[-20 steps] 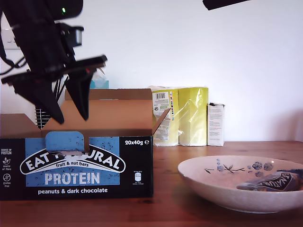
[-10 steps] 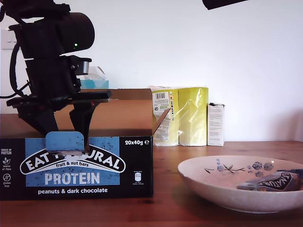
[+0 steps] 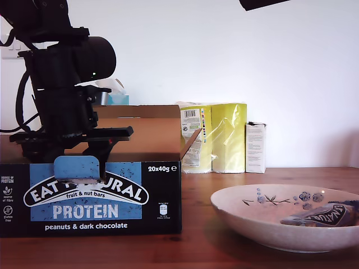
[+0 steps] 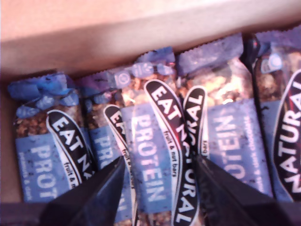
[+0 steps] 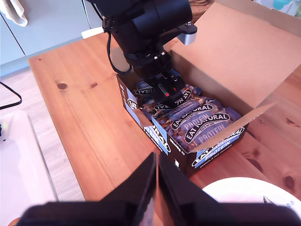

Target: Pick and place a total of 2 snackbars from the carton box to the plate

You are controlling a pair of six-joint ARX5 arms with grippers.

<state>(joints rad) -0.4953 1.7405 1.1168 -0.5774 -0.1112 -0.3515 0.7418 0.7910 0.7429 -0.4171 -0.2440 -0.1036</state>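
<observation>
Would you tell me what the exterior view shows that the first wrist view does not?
Only the exterior view: the plate holding one bar, and the yellow packs. Only the first wrist view: bars packed inside the box, with my first hand open astride one. Both: the box.

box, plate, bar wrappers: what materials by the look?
Carton box: brown cardboard, matte flaps, printed front. Plate: looks like glazed ceramic, glossy rim with painted blue flowers. Snackbars: thin plastic-film wrappers, likely; shiny, crinkled, serrated ends.
</observation>
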